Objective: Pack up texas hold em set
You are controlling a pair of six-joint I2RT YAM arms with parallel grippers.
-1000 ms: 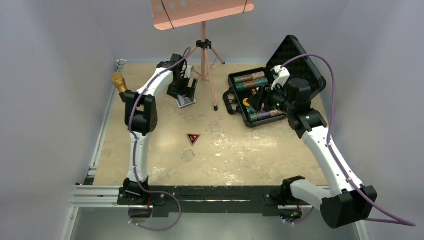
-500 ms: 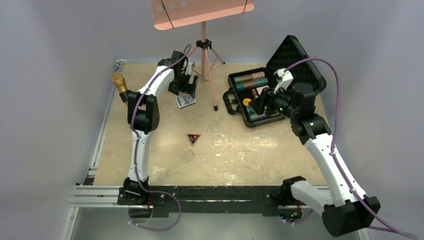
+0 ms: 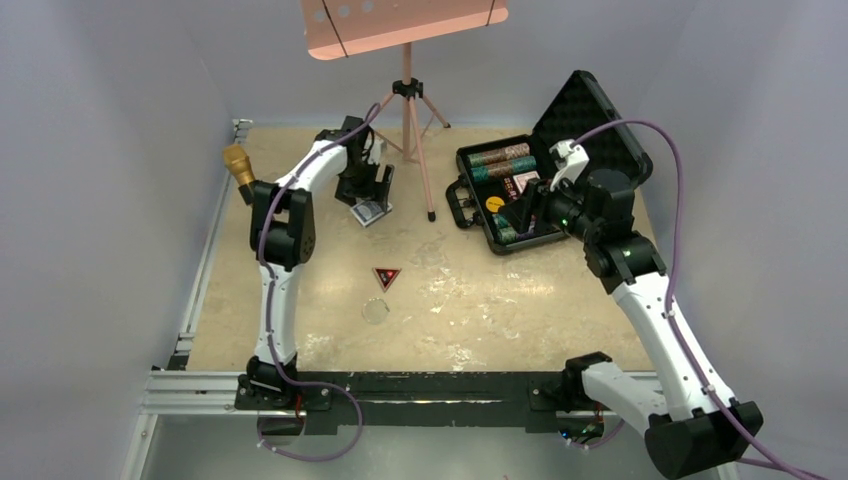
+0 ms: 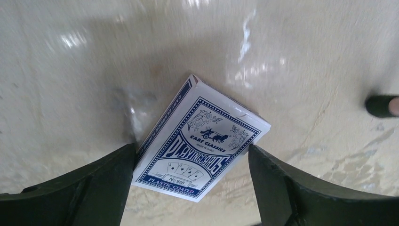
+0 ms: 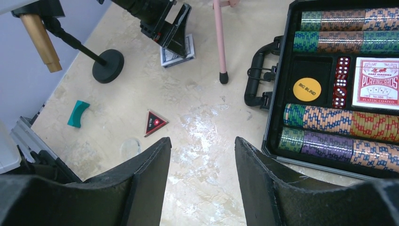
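From above, the left fingers (image 3: 371, 188) have come back down over the blue card deck (image 3: 370, 213) in the upper left of the desk (image 3: 480, 300), after lifting clear of it a moment ago. The deck has shifted slightly nearer. The right fingers (image 3: 526, 210) are still over the open case (image 3: 590, 120) at the upper right. To me this looks like a fresh try at picking up the deck.

The left wrist view shows the fingers spread wide to either side of the deck. One touches its left edge and the other is just beside its right corner, so nothing is clamped yet.

In the right wrist view the fingers are apart and empty. At the right of the frame the case holds chips (image 5: 339, 117) and the red deck (image 5: 379, 82). The triangular button (image 5: 154, 122) lies on the desk at centre left, outside the case.
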